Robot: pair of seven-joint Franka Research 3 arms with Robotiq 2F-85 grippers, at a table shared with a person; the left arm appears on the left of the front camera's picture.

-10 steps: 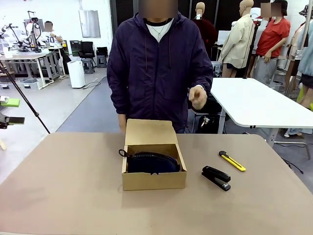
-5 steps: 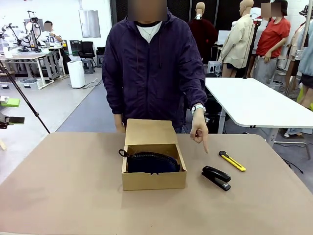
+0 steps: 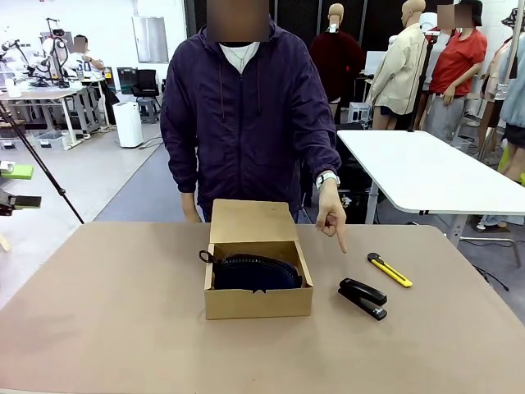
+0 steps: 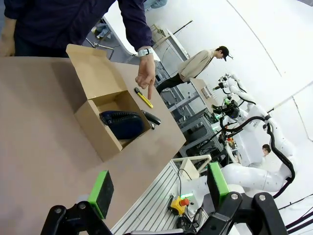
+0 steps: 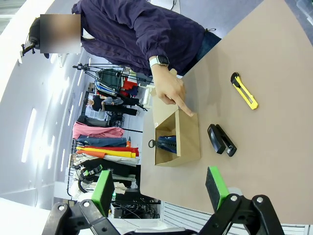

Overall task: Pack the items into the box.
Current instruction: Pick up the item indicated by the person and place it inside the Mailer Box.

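Beside the box [image 3: 257, 302], a hand [image 3: 330, 220] points down near the stapler [image 3: 362, 297].
Both the left claw [image 4: 159, 188] and right claw [image 5: 159, 190] stand apart, empty.

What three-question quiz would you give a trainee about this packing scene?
1. True or false: the stapler lies on the table, outside the box.
2. What is in the box? A) navy pouch B) stapler C) nothing
3. Fill in: the left tool and right tool both stand ____.
Key: 1 true; 2 A; 3 open.
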